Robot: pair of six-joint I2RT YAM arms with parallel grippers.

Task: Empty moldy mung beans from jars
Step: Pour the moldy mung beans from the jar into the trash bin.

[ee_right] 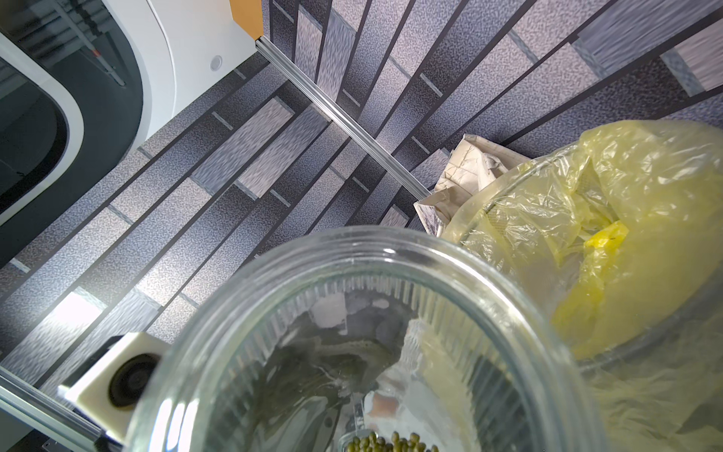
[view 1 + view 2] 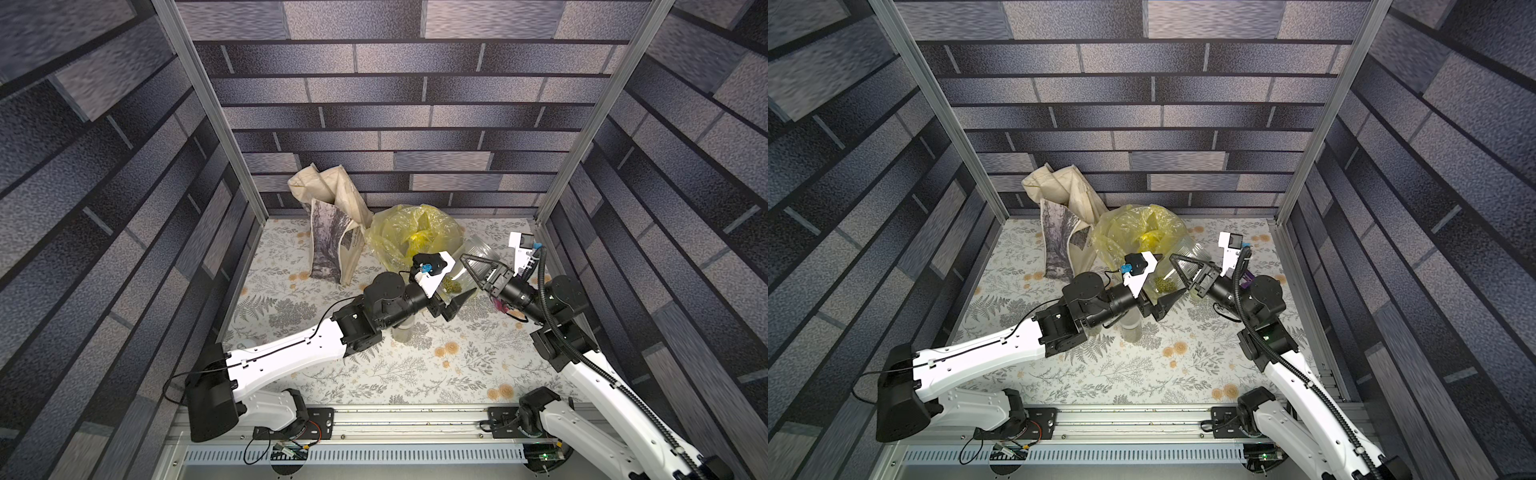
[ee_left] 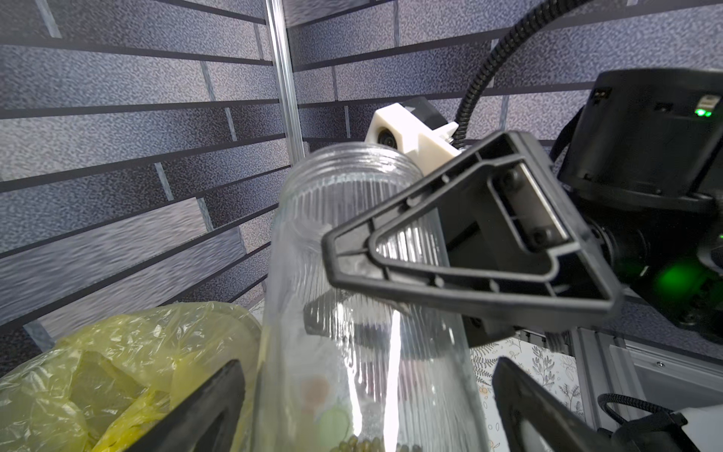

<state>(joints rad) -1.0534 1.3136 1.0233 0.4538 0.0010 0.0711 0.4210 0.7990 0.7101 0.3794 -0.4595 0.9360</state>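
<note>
The right tool (image 2: pixel 471 266) is clamping the ribbed jar (image 3: pixel 344 219) around its middle. It is holding the jar in the air, tilted, with the lidless mouth higher than the base. The mung beans (image 1: pixel 391 440) are lying in a small heap at the jar's low end, so nothing is pouring yet. The left tool (image 3: pixel 367 368) is standing wide open with a finger on either side of the jar's base, gripping nothing.

The step in hand is probably passing the jar from the right tool to the left for the tip-out into the bucket (image 2: pixel 451 249), which is lined with a yellow bag (image 2: pixel 415 232) and sits just beside the jar. To do it well, the right arm should first be holding the jar still while the left tool grips it. Only then should it be letting go. The glass looks ribbed, but the clamp should be kept firm until then. The left tool should be closing on the jar's base so that no beans spill onto the table (image 2: pixel 374 374).

Counted: two jars are showing, the ribbed one and one slim jar (image 2: pixel 402 332) standing partly under the left arm. There is also one bucket and one cloth tote (image 2: pixel 332 237). A pale round thing (image 2: pixel 245 344) by the left arm is too hidden to name.
</note>
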